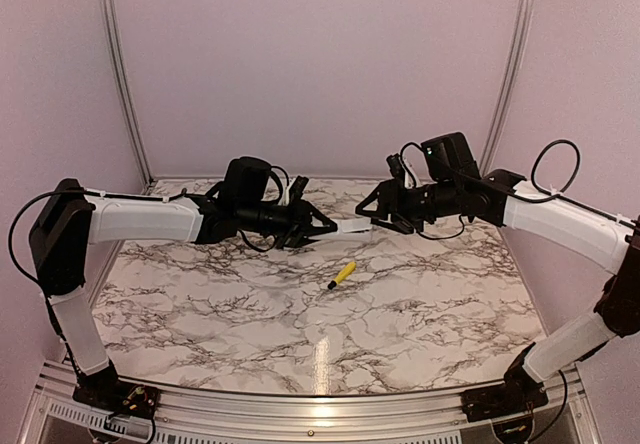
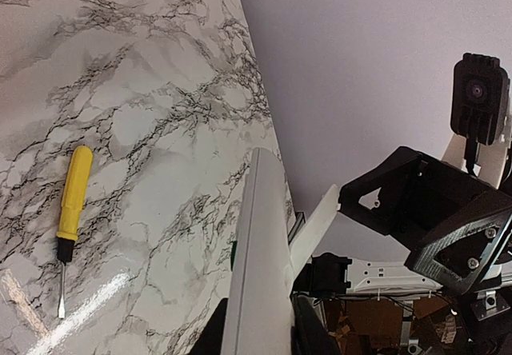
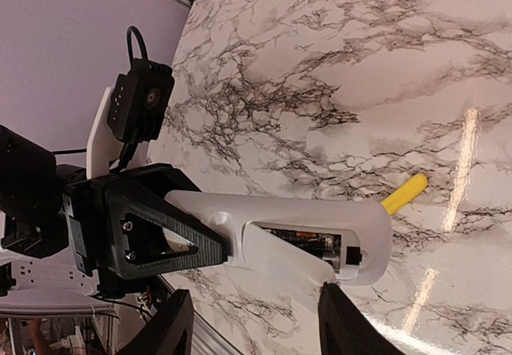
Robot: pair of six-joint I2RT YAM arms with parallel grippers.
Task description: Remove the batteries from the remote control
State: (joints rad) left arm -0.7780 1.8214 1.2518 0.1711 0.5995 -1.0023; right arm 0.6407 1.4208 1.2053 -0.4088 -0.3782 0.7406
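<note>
Left gripper [image 1: 320, 230] is clamped on the left end of the remote control [image 1: 353, 226], arm stretched level, remote in the air above the marble table [image 1: 200, 304]. The remote's battery bay [image 3: 308, 247] is open with its cover [image 3: 288, 265] partly lifted. Dark batteries [image 3: 316, 243] sit inside, partly hidden. Right of the remote, right gripper [image 1: 385, 220] is half-spread at the bay end, contact unclear. Yellow screwdriver [image 1: 341, 274] lies on the table under the remote.

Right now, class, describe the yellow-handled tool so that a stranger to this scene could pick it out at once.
Find the marble table, then the white remote control held in the air over its middle. Nearer the arm bases than that lies a small screwdriver, flat on the marble. It alone is yellow: yellow handle, black collar, thin metal shaft.
</note>
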